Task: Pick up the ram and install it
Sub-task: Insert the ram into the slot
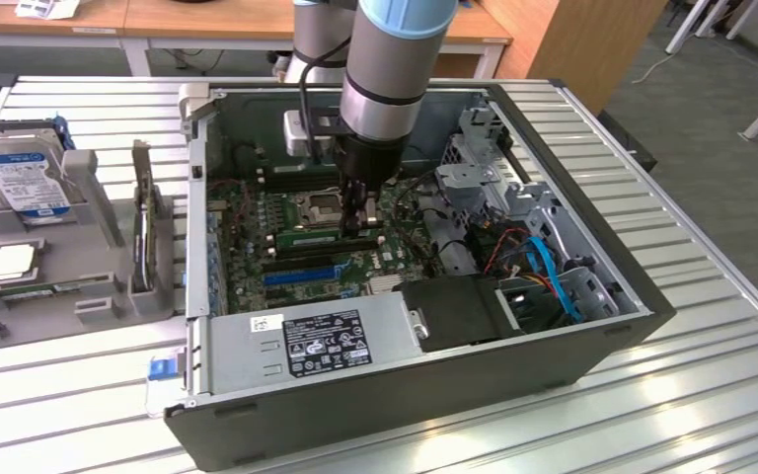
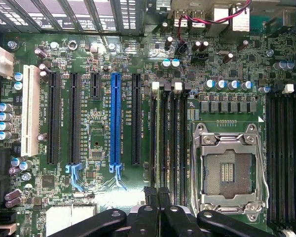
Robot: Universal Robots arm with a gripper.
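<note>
Exterior view first: the open computer case (image 1: 590, 326) sits on the slatted table (image 1: 695, 395), and the arm reaches straight down into it, so the gripper (image 1: 362, 222) hangs over the motherboard just past the CPU socket (image 1: 320, 207), at roughly 4 o'clock from it. The ram (image 1: 308, 237) is a green strip lying level along the memory slots, at about 8 o'clock from the fingertips, with its near end right under them (looks like it's sitting in a slot, not up in the air). The power supply (image 1: 313, 341) is at 6 o'clock from the gripper, and a hard drive (image 1: 17, 178) stands in a holder outside the case, off at 9 o'clock. In the wrist view the gripper (image 2: 156, 193) has its fingers (image 2: 149, 195) pulled together with only a sliver between them, parked at the end of the memory slots (image 2: 170, 133), which run between the blue slot (image 2: 115, 118) and the socket. Can't tell from here whether the tips actually touch the stick.
</note>
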